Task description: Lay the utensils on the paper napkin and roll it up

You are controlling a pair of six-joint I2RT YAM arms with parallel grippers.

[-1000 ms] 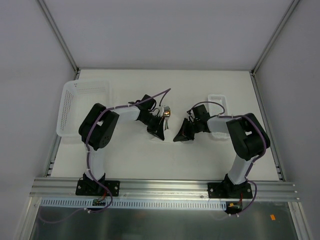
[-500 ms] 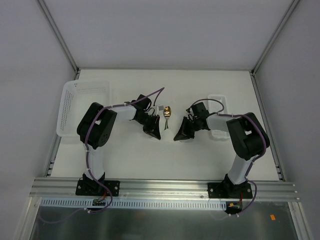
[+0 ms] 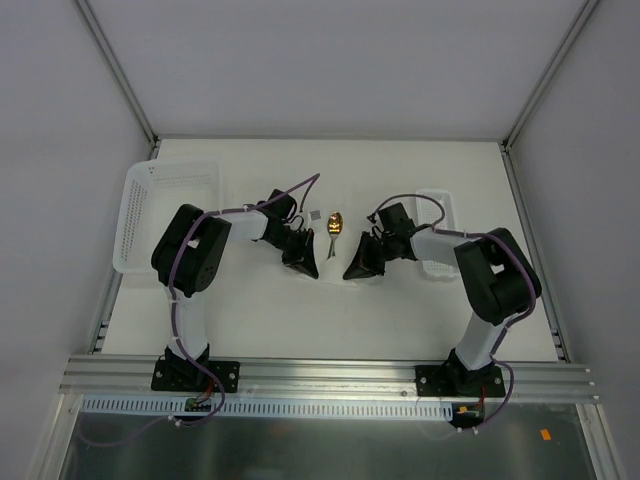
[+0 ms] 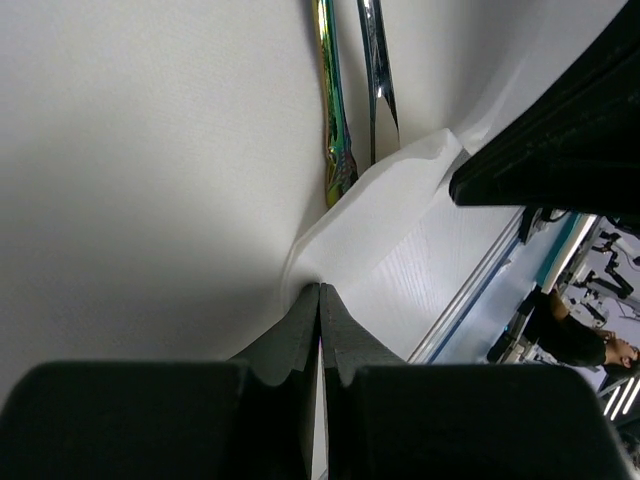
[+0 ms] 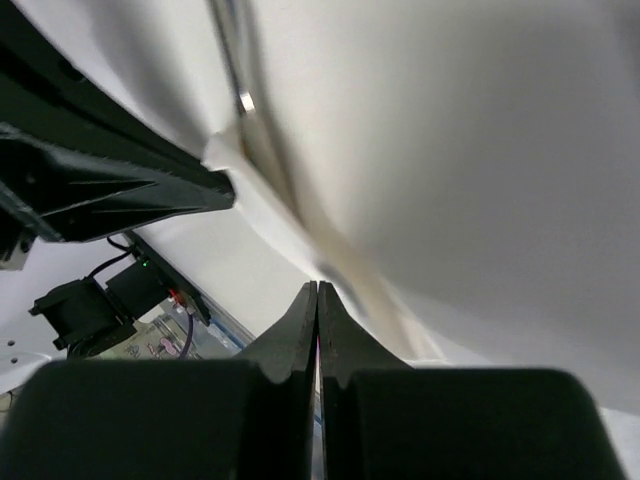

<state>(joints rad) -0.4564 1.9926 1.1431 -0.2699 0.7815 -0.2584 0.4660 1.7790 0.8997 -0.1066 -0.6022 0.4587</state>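
Lying near the middle of the worktop (image 3: 250, 320), the napkin (image 4: 400, 220) is gripped along its near edge from both sides. The left gripper (image 3: 303, 265) is pressed together, and in the left wrist view its fingertips (image 4: 308, 300) are seen pinching the paper where it rises off the surface in a fold. The right gripper (image 3: 356, 270) is likewise closed, just beside the left one and tilted toward it. In its own wrist view the fingertips (image 5: 306, 300) meet on the raised paper edge, though that picture is blurred.

The lifted fold is laid over the near ends of two utensils that lie side by side on the napkin, almost touching. The spoon (image 3: 335, 222) is pointed toward the far edge, its gold bowl exposed between the two grippers, and its silver handle (image 4: 378, 60) is covered at the near end by the paper. The fork (image 4: 335, 130) is set just left of it, with a dark, iridescent handle that is also tucked under the fold.

A basket (image 3: 165, 215) is placed at the left edge of the worktop, and a smaller basket (image 3: 440, 205) is partly hidden behind the right arm near the right edge.
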